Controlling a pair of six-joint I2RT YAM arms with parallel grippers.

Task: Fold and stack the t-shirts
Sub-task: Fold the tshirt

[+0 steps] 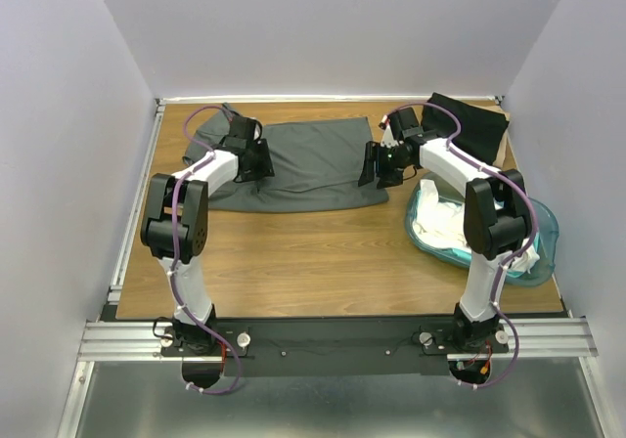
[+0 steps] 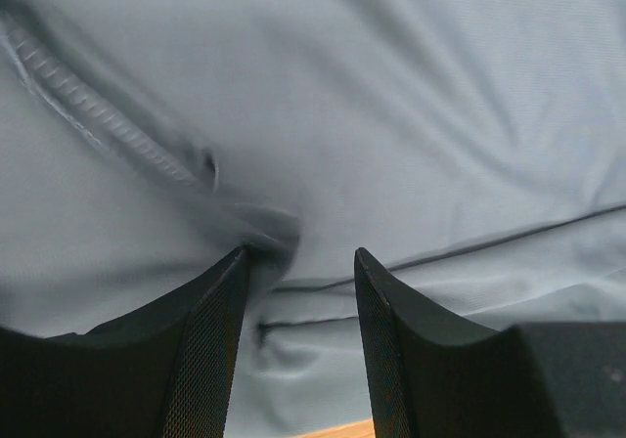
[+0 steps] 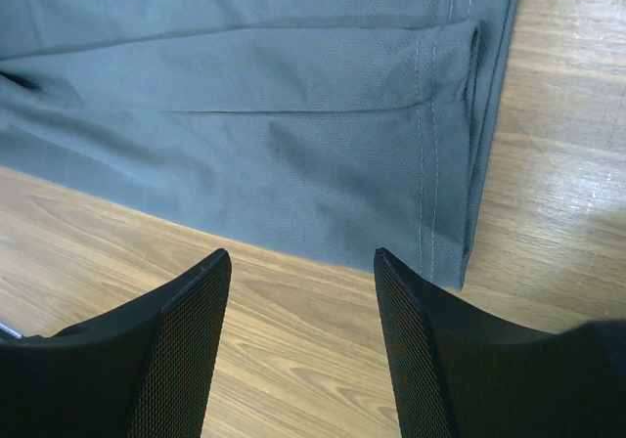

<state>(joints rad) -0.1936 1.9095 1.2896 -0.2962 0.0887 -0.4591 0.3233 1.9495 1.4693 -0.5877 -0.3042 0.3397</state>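
Plain pale walls close in a wood-grain laminate table, and a ridged aluminium rail along its near edge carries the two arm bases. Across the far middle of the table we see a dark grey t-shirt of soft, finely pitted knit, lying flat and wide, with low creases running along its length. In the far right corner sits a black t-shirt, a compact dark bundle well apart from the grey one. Near the right edge a translucent teal plastic tub with rounded corners holds crumpled white t-shirts. The left gripper hangs over the left part of the grey shirt, close to its ribbed collar band. Its black fingers, faced with fine mesh, stand apart. One tip touches a small bunched fold of cloth, but we see nothing pinched between them. The right gripper sits over the shirt's right end, just off the near edge of the fabric and above bare wood. Its jaws are spread wide and hold nothing. Ahead of it we see the double-stitched hem and a squared corner where one layer is folded over another.
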